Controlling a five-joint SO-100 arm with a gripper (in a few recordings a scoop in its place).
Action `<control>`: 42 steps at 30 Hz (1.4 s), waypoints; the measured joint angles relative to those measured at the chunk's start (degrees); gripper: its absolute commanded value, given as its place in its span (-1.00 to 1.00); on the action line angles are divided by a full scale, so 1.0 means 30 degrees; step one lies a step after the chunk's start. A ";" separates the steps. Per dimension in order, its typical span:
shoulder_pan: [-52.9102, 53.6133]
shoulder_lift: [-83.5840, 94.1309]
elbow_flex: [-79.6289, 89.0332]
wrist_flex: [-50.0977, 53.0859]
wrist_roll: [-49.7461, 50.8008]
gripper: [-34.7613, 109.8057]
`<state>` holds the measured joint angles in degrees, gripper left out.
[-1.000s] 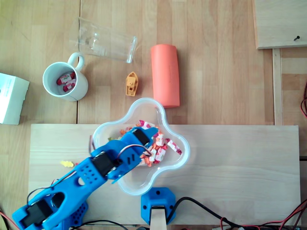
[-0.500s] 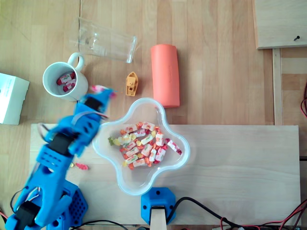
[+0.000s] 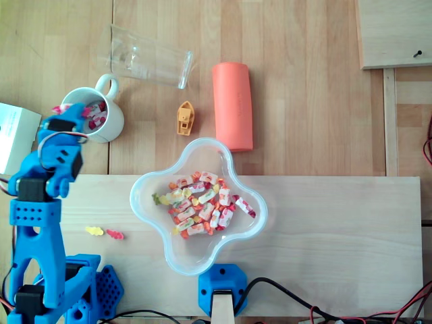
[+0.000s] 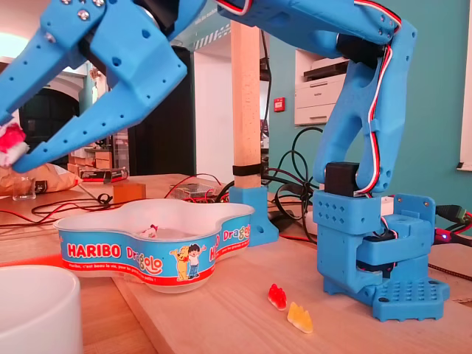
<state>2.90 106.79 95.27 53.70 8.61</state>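
Currently the gripper point(image 3: 65, 112) hangs over the left rim of the mug point(image 3: 113, 121), its 2 fingers pinched on 1 candy point(image 3: 63, 108) in a red-and-white wrapper. In the fixed view the gripper point(image 4: 11, 147) sits high at the left edge. The candy point(image 4: 7, 143) is caught at its fingertips, above the mug point(image 4: 33, 310) at the bottom corner.

I count 3 containers in the overhead view:
- **Mug:** it is white and stands upright with its handle pointing up in the picture. It holds more candies point(image 3: 98, 112) of the same kind. At least 2 show, and the gripper covers the rest.
- **Bowl:** the bowl point(image 3: 202, 255) is clear and lobed, and sits on the board point(image 3: 337, 229), well apart from the mug. Its heap of candies point(image 3: 202, 202) is too tangled to count. In the fixed view its wall point(image 4: 147, 254) reads HARIBO.
- **Glass:** the glass point(image 3: 145, 57) lies on its side just above the mug.

On the table point(image 3: 304, 101) lie 1 orange boat point(image 3: 185, 118), 1 salmon roll point(image 3: 233, 104) and 1 white box point(image 3: 13, 138).

2 gummies lie on the board left of the bowl, 1 yellow point(image 3: 94, 231) and 1 red point(image 3: 115, 235). In the fixed view the red one point(image 4: 277, 296) and the yellow one point(image 4: 299, 317) lie near the arm's base point(image 4: 383, 258).
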 measured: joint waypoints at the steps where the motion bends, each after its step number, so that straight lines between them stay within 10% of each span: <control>1: -0.0176 0.0000 0.0000 0.0000 0.0000 -0.55; 42: -0.0527 -0.0879 0.0176 0.0000 0.0352 -0.55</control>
<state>1.32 104.15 95.80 53.70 9.67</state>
